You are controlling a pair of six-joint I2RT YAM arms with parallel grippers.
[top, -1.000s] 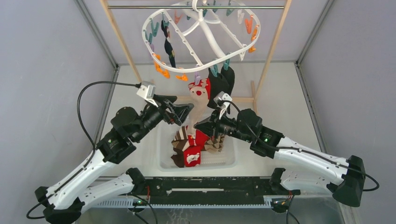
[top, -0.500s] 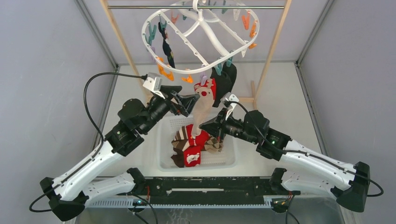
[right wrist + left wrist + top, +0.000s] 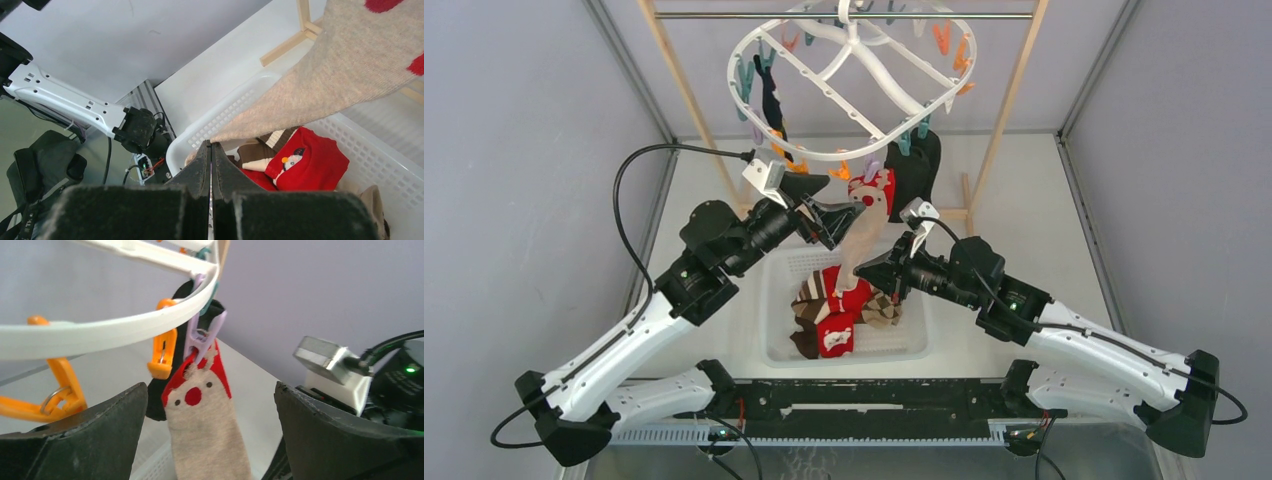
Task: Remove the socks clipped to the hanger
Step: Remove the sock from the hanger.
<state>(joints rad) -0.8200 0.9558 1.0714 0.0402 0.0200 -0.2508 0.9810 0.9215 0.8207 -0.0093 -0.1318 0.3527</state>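
Observation:
The white oval hanger (image 3: 856, 152) hangs tilted from the rod. A beige and red sock (image 3: 867, 212) with a red-nosed face hangs from a lilac clip (image 3: 201, 338) on its near rim (image 3: 105, 330). Two black socks (image 3: 921, 165) (image 3: 769, 95) are also clipped on. My left gripper (image 3: 834, 200) is open, and the face sock (image 3: 205, 425) hangs ahead of its fingertips. My right gripper (image 3: 210, 145) is shut on that sock's toe end (image 3: 325, 85), drawing it slantwise over the basket.
A white perforated basket (image 3: 779, 352) between the arms holds several socks, among them a red one (image 3: 310, 160) and a brown striped one. A wooden rack (image 3: 686, 95) with a metal rod (image 3: 724, 15) carries the hanger. An orange clip (image 3: 162, 352) dangles beside the lilac one.
My left arm has risen and moved right, bringing its open fingers close to the face sock below its clip. The hanger has swung and tilted. My right gripper has kept hold of the toe.

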